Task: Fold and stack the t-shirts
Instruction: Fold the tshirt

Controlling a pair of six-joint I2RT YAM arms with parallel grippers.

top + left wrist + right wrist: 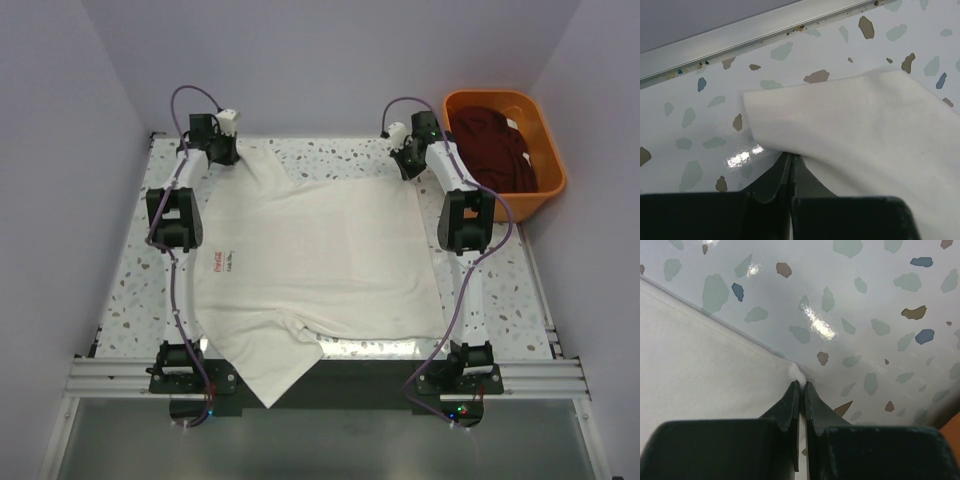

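Top external: left hand (790,160) and right hand (801,386) each pinch a cream t-shirt (320,250) corner at the counter's (335,152) far edge, likely tensioning it flat.

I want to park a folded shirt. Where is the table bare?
Bare table shows left of the left arm, along the far edge between the left gripper and right gripper, and right of the right arm toward the orange tub. The cream-white shirt crowds the middle.

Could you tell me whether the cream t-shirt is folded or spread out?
Spread out: the cream t-shirt lies flat, unfolded, its far corners pinched by left gripper and right gripper.
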